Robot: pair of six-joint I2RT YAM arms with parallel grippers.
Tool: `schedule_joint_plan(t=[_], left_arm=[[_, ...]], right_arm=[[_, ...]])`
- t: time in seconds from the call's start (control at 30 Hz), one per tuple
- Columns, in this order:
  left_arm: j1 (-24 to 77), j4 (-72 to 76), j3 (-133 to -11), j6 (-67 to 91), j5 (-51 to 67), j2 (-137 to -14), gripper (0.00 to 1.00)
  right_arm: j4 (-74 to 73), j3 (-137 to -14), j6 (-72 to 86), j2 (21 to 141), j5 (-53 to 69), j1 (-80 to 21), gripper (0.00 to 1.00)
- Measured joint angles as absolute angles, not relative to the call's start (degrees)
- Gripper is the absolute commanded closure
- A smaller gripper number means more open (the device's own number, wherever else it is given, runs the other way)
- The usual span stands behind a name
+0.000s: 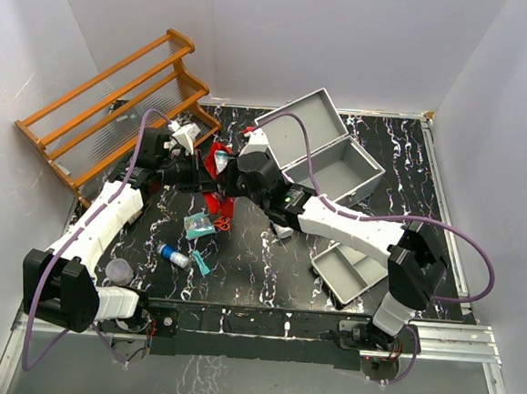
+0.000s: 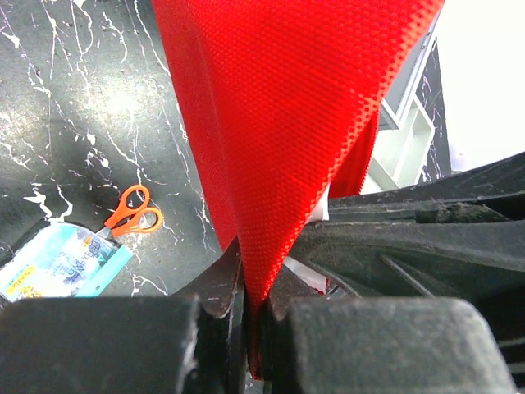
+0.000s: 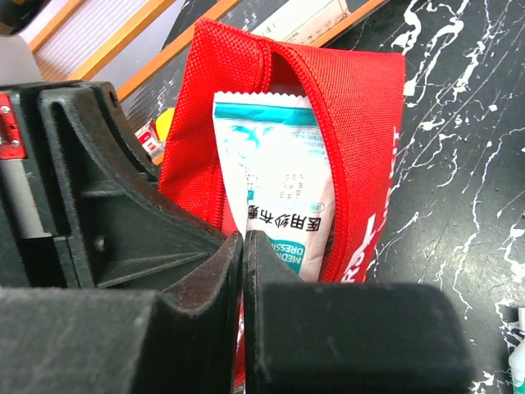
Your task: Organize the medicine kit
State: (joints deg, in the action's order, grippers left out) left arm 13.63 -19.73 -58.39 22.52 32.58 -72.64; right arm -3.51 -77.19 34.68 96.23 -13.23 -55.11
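- The medicine kit is a boxy case of plain light-grey metal. It stands towards the far edge of the tabletop, somewhat right of centre.
- Its hinged lid is thrown open and leans back towards the far-left. The inside of the lid and the inside of the case both face up as bare grey walls and floor.
- A grey tray of the same metal, split into compartments, lies apart from the case, nearer the near-right corner.
- The left tool is closed tight on a fold of a red pouch, holding the woven fabric up off the tabletop to the left of the kit.
- The right tool is at the mouth of the pouch from the other side. Its jaws are pressed together, and the lower edge of a white and teal dressing packet runs into the seam between them, so it looks pinched there.
- The rest of the packet sits inside the open pouch.
- Orange scissors and a teal sachet lie near the middle of the tabletop, below the pouch.
- A blue tube lies closer to the near edge.
- A wooden slatted rack leans at the far-left corner.
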Motion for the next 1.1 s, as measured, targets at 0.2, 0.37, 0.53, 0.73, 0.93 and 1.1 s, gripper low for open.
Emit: schedule_joint_plan(t=[0.2, 0.37, 0.53, 0.73, 0.93, 1.1], left_arm=[[13.63, -19.73, -58.39, 22.52, 32.6, -72.64, 1.0], [13.63, -19.73, -58.39, 22.52, 32.6, -72.64, 1.0], [13.63, -19.73, -58.39, 22.55, 32.6, -72.64, 1.0], [13.63, -19.73, -58.39, 22.55, 32.62, -72.64, 1.0], [13.63, -19.73, -58.39, 22.55, 32.64, -72.64, 1.0], [13.63, -19.75, -58.39, 22.55, 32.8, -72.64, 1.0]], right_arm=[[-2.9, -75.96, 35.03, 96.01, -16.82, -55.2, 1.0], [-2.98, -75.96, 34.59, 95.94, -18.59, -55.18, 0.83], [-4.62, -76.2, 34.81, 95.94, -19.35, -55.13, 0.7], [-7.81, -77.49, 34.98, 95.94, -20.58, -55.13, 0.89], [-8.82, -78.35, 34.65, 95.98, -21.17, -55.11, 0.96], [-8.51, -78.35, 33.91, 96.42, -20.62, -55.13, 0.94]])
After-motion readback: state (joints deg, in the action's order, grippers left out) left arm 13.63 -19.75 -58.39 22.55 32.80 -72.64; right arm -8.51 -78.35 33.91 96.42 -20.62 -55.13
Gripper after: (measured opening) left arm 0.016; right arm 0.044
